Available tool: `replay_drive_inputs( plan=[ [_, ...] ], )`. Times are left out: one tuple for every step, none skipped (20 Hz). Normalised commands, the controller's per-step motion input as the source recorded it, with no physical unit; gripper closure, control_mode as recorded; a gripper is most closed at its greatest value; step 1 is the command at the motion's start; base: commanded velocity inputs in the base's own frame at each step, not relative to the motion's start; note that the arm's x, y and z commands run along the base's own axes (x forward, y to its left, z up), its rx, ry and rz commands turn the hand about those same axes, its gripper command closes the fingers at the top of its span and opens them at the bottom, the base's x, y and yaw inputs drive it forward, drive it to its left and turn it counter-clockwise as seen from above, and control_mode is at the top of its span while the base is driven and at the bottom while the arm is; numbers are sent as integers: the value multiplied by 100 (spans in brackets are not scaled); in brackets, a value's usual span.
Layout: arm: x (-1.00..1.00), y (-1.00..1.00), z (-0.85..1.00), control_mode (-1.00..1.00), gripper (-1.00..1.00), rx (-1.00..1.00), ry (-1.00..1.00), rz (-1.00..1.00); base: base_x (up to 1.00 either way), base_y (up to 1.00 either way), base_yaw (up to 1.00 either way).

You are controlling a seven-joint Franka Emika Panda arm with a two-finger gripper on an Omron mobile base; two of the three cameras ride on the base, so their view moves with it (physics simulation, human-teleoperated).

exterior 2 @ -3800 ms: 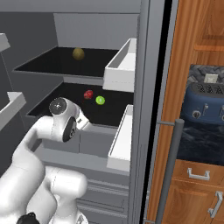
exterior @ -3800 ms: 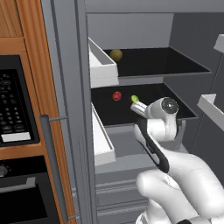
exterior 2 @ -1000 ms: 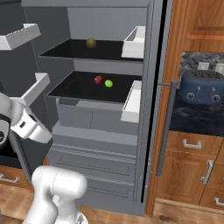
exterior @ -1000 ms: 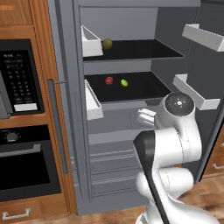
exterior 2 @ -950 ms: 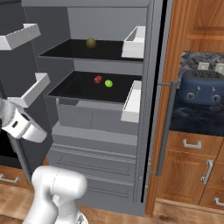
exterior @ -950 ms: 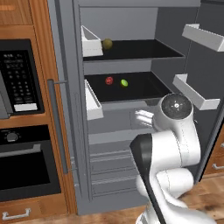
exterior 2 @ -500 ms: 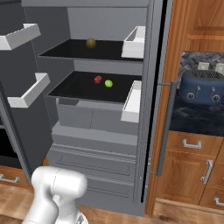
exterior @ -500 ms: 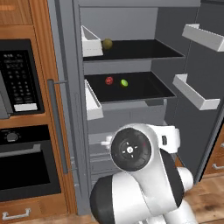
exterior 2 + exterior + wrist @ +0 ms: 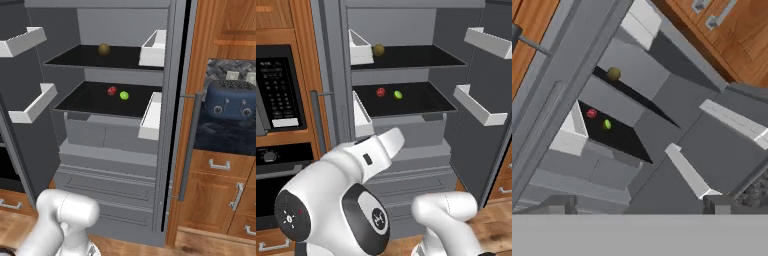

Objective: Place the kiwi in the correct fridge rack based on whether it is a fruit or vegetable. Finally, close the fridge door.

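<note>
The grey fridge (image 9: 406, 150) stands open, its door (image 9: 491, 100) swung wide to the right in the left base view, with two white bins on its inner face. Inside, the upper black shelf (image 9: 421, 56) carries a dull yellow-brown ball (image 9: 378, 49). Below it, the fridge rack (image 9: 421, 102) holds the kiwi (image 9: 398, 94) resting near its middle, just beside a small red ball (image 9: 381, 92); the right base view shows the same pair, apart from each other but close. Since the kiwi sits on the rack and nothing grips it, the placing step looks done, and what remains is closing the door. In the hand view the gripper (image 9: 639, 202) looks from well back at the open fridge, its jaws spread fully wide and holding nothing. The next move probably calls for the arm to reach around to the door's outer face or far edge and push it toward the cabinet until it shuts, keeping clear of the door bins
</note>
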Motion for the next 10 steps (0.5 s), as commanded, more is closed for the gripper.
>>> replay_drive_inputs(
  plan=[
    [76,100,0,-100,-100,-37,-1,11,0,0,0],
    [79,100,0,-100,-100,-37,-1,12,0,0,0],
    [83,100,0,-100,-100,-36,-3,13,0,0,0],
    [86,99,0,-100,-100,-35,-7,13,0,0,0],
    [90,91,-3,-100,-100,-33,-7,12,0,0,0],
    [94,77,-9,-100,-100,-33,-6,10,0,0,0],
    [94,58,-14,-100,-100,-30,-5,6,0,0,0],
    [97,49,-17,-100,-100,-27,-3,5,0,0,0],
    [97,53,-24,-100,-100,-27,0,5,0,0,0],
    [99,57,-33,-100,-100,-26,0,6,0,0,0]
  ],
)
